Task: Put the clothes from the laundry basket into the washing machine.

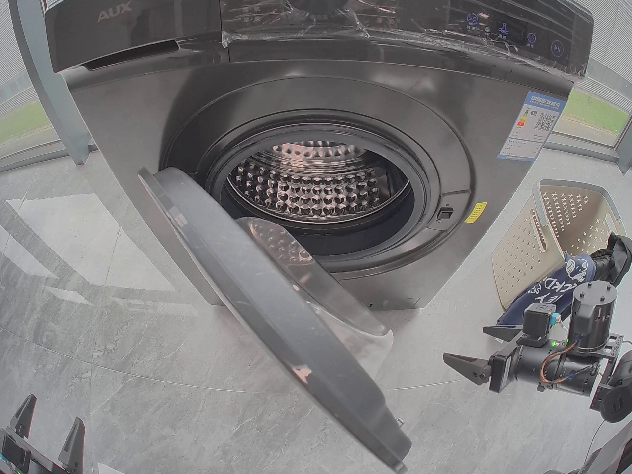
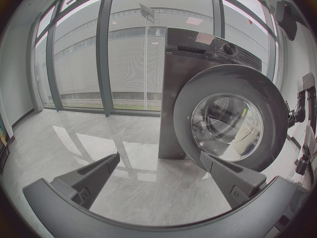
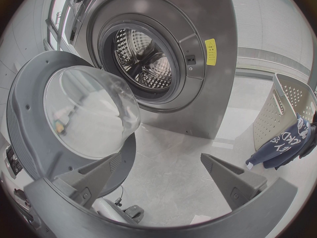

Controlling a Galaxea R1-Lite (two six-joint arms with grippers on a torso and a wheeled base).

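Fingers (image 3: 234, 182) apart and empty on our right gripper (image 1: 469, 345) and left gripper (image 2: 159, 157), washing machine door (image 1: 263, 311) open, navy garment (image 1: 553, 291) draped over laundry basket (image 1: 526, 245)

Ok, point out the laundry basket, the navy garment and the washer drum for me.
laundry basket (image 1: 520, 253), head view, perforated side wall.
navy garment (image 1: 556, 289), head view, fold hanging over the basket's rim.
drum (image 1: 309, 187), head view, studded inner wall.

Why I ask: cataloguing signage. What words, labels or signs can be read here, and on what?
Brand logo: washing machine, upper left panel.
Blue label, machine front: too small to read.
Yellow sticker beside the door latch: too small.
Control panel: lit icons, no words legible.
Navy garment over the laundry basket: white letters, folded, incomplete.
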